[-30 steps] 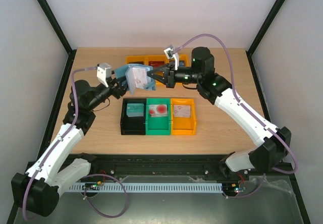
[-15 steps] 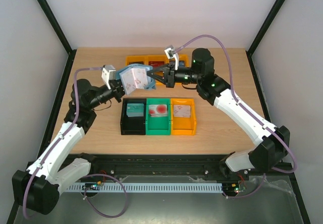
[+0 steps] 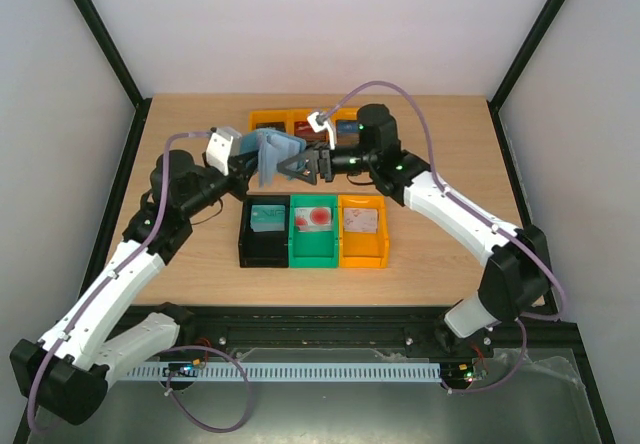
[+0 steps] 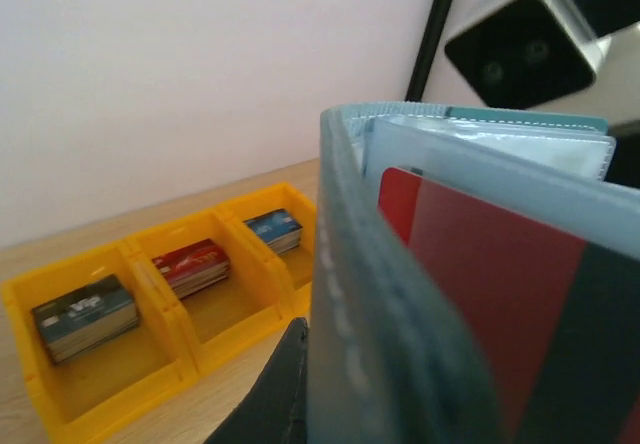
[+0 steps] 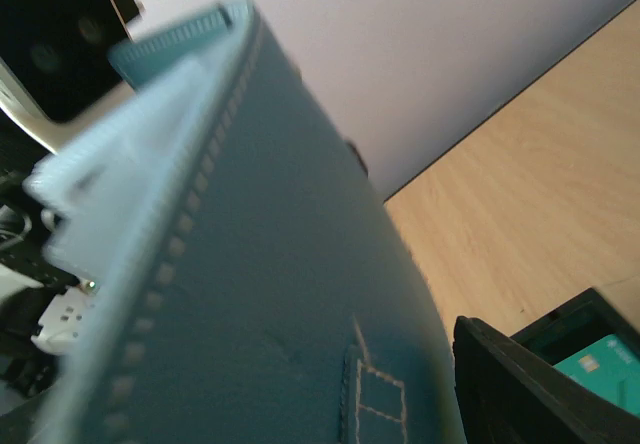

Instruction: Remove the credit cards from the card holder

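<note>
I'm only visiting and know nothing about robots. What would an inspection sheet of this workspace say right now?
Surface: wooden table, no spills seen.
Job's things: card holder held open in the air; a red card sits in its slot.
Clutter: front bins with cards; yellow bins behind, with card stacks.
Grippers: left gripper shut on the holder; right gripper at its other side, grip unclear.
Cables: lilac cable arcs over the right arm.
Surroundings: white walls, black frame posts.
</note>
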